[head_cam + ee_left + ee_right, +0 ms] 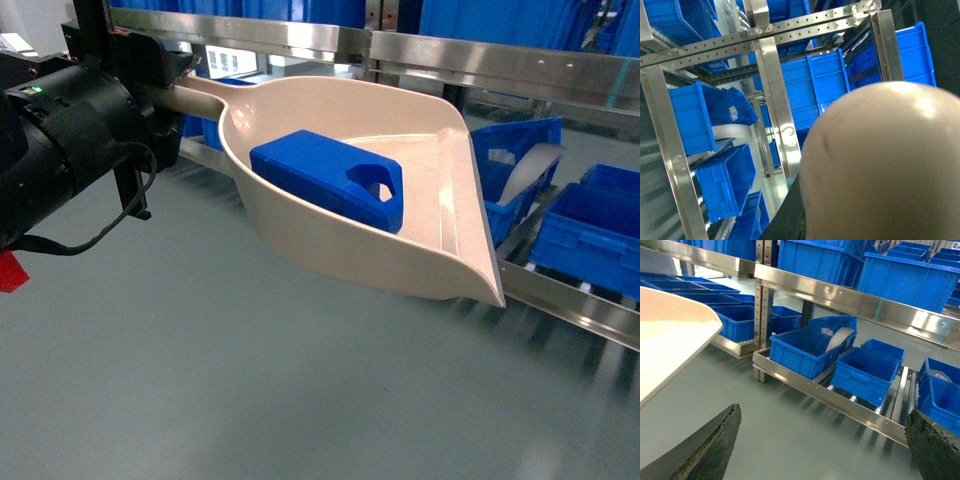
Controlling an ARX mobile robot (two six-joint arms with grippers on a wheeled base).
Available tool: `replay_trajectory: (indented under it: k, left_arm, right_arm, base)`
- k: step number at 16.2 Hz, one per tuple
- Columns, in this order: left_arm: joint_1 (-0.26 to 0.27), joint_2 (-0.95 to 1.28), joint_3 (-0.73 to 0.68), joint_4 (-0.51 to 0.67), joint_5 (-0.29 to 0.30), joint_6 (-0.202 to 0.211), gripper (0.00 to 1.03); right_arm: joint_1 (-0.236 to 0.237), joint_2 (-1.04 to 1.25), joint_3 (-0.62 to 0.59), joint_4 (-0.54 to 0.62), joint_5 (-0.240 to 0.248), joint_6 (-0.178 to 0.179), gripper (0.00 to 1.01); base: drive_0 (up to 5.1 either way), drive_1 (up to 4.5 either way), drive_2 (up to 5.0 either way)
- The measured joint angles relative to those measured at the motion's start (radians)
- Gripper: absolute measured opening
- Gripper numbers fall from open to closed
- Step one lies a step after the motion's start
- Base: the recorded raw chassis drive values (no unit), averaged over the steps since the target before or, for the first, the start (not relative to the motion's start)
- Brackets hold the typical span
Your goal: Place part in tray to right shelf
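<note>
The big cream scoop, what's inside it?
Inside the cream scoop lies one blue jerrycan-shaped block, handle hole toward the front lip. The block hides the scoop floor beneath it, so anything under it can't be seen.

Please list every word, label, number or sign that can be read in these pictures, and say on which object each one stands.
No readable text in any view.
Part: plain blue, no marking.
Tray: plain beige, no print.
Blue crates: no readable labels; one holds a white sheet that shows no writing.
Right shelf: bare steel rails, only holes and screws.
Left gripper: black, no lettering to be made out.
</note>
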Motion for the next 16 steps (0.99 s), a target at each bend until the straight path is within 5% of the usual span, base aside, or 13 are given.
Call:
replay_trajectory:
  k: [16]
  left_arm:
    - [0.000, 0.000, 0.000, 0.000, 0.001, 0.000, 0.14]
  right_arm:
    - [0.000, 0.000, 0.000, 0.000, 0.000, 0.000, 0.98]
  base:
    - [-1.6, -1.59, -1.6]
